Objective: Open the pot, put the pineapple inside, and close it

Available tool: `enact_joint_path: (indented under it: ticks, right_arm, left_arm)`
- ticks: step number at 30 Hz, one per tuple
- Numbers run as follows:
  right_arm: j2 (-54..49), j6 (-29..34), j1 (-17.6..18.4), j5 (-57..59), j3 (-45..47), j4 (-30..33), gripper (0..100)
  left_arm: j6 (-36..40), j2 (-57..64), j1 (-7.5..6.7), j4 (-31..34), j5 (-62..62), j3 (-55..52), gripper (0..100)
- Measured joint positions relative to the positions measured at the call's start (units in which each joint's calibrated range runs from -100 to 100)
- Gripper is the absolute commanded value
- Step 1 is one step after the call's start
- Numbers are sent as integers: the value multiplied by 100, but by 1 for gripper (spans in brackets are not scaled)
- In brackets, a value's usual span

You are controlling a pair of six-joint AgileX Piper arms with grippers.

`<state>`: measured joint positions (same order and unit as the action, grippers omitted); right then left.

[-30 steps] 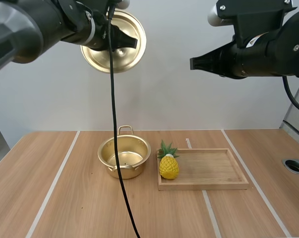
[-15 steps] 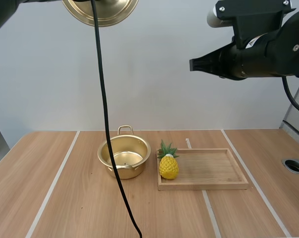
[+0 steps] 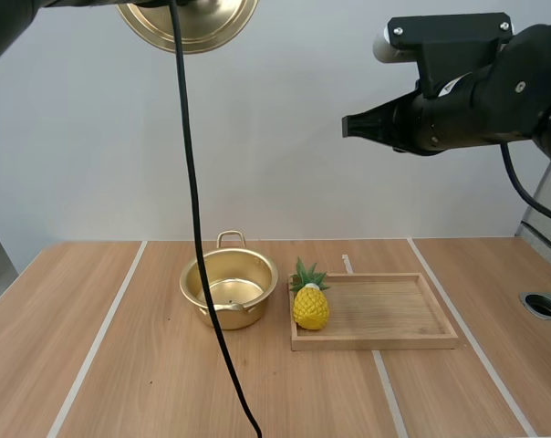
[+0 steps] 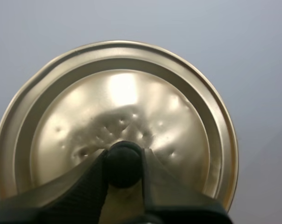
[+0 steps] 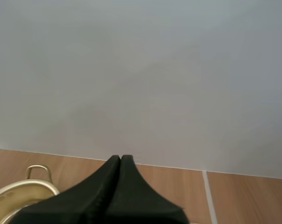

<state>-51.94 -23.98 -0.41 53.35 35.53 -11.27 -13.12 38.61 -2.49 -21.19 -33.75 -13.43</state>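
The gold pot (image 3: 228, 289) stands open on the table, with nothing inside it. Beside it a yellow pineapple (image 3: 310, 305) with green leaves rests on the left end of the wooden tray (image 3: 394, 312). The gold lid (image 3: 188, 22) (image 4: 117, 121) hangs high above the table at the upper left, and my left gripper (image 4: 123, 164) is shut on its black knob. My right gripper (image 3: 348, 125) (image 5: 120, 161) is shut on nothing, its fingers lying together as one wedge, high over the tray and pointing left. The pot's rim (image 5: 24, 189) shows to the left of those fingers.
The wooden table (image 3: 120, 383) has pale stripes running front to back. A round grey hole (image 3: 543, 305) sits near its right edge. A plain white wall stands behind.
My left gripper has lifted the lid higher and to the left, up to the view's upper edge. My right arm has shifted slightly left. Pot and pineapple have not moved.
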Motion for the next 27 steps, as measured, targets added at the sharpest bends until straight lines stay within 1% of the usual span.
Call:
enact_joint_path:
  ticks: [3,6,9,11,13,15,18,22,25,26,27]
  right_arm:
    - [143,-246,0,-187,0,-226,0]
    - [330,-429,0,-436,0,-295,0]
    - [504,-486,0,-527,0,-306,0]
    - [579,-486,0,-527,0,-319,8]
    - [673,-486,0,-527,0,-359,13]
    - [832,-542,0,-527,0,-488,15]
    - [1189,-803,0,-527,0,-934,15]
    - [1477,-1030,0,-188,0,-1191,15]
    - [1610,-1253,0,334,0,-1226,16]
    - [1644,-1307,0,528,0,-1226,20]
    - [1655,-1340,0,688,0,-1226,27]
  left_arm:
    - [0,0,0,0,0,0,0]
    - [0,0,0,0,0,0,0]
    - [0,0,0,0,0,0,0]
    - [0,0,0,0,0,0,0]
    - [0,0,0,0,0,0,0]
    - [0,0,0,0,0,0,0]
    - [0,0,0,0,0,0,0]
    - [0,0,0,0,0,0,0]
    - [0,0,0,0,0,0,0]
    - [0,0,0,0,0,0,0]
    - [0,0,0,0,0,0,0]
